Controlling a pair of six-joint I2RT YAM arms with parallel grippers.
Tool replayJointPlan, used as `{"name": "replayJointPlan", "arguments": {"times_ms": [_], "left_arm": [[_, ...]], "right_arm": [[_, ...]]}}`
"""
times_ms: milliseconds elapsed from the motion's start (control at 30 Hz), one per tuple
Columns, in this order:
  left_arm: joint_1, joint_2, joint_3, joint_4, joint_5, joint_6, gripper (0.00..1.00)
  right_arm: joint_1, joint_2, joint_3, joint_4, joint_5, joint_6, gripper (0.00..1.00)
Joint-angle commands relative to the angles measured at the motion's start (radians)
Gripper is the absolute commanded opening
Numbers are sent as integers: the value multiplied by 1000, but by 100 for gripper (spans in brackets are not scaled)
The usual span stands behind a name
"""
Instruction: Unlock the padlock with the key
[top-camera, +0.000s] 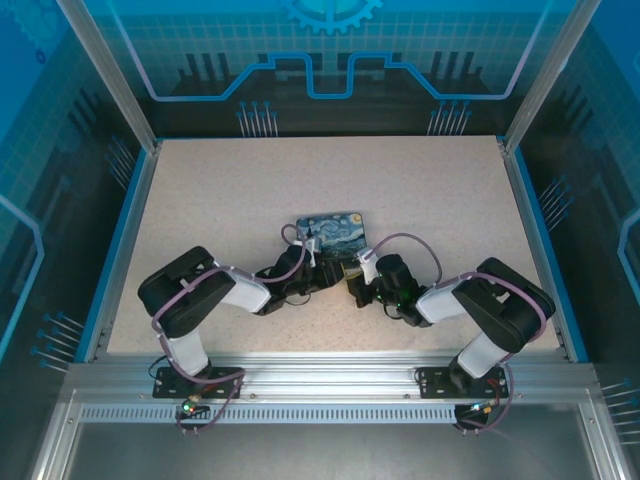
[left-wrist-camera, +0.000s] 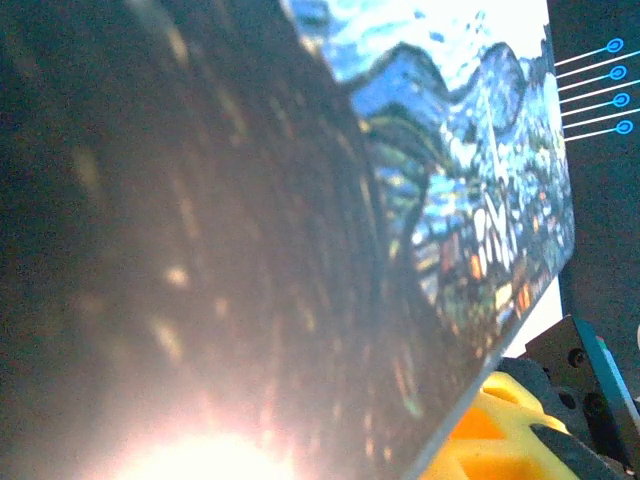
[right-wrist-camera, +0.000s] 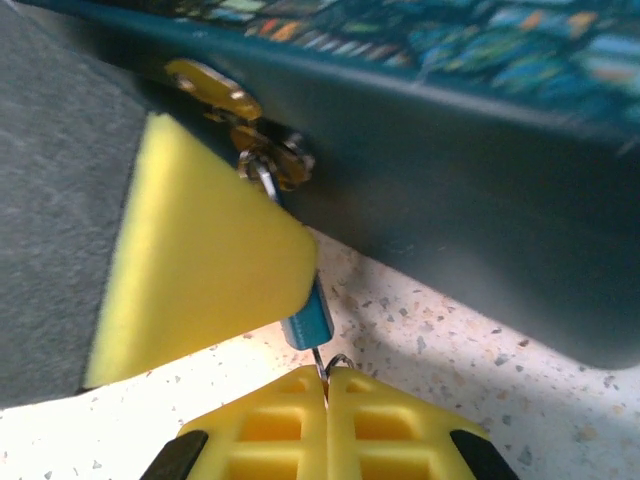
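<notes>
Right gripper (right-wrist-camera: 325, 392) fingertips pinched together on one key (right-wrist-camera: 324, 366), just below one padlock (right-wrist-camera: 307, 322) hanging from hasp (right-wrist-camera: 215, 92) of one tin (right-wrist-camera: 450, 180). Left arm (top-camera: 205, 290) and right arm (top-camera: 490, 300) fold inward; left gripper (top-camera: 316, 263) at tin's edge, grip unreadable.

Speckled beige tabletop (top-camera: 400, 190) edged in blue; translucent blue panels (top-camera: 330, 50) with circuit patterns behind — aluminium frame (top-camera: 320, 375) in front.

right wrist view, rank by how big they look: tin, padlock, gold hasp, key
1. tin
2. padlock and gold hasp: too alike to rank, and the padlock is partly hidden
3. key: only a sliver shows
</notes>
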Motion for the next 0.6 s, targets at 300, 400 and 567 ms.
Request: {"name": "replayJointPlan", "arguments": {"times_ms": [300,400,567], "left_arm": [[6,-142,-76,-63,-36,40,59],[23,-208,-120,-81,-38,34,64],[67,-235,-231,56,-13,-66,65]], "right_arm": [[34,-33,-6,14,30,88,0],[39,-45,-1,-1,26,117,0],[47,-63,25,-63,24,198,0]]}}
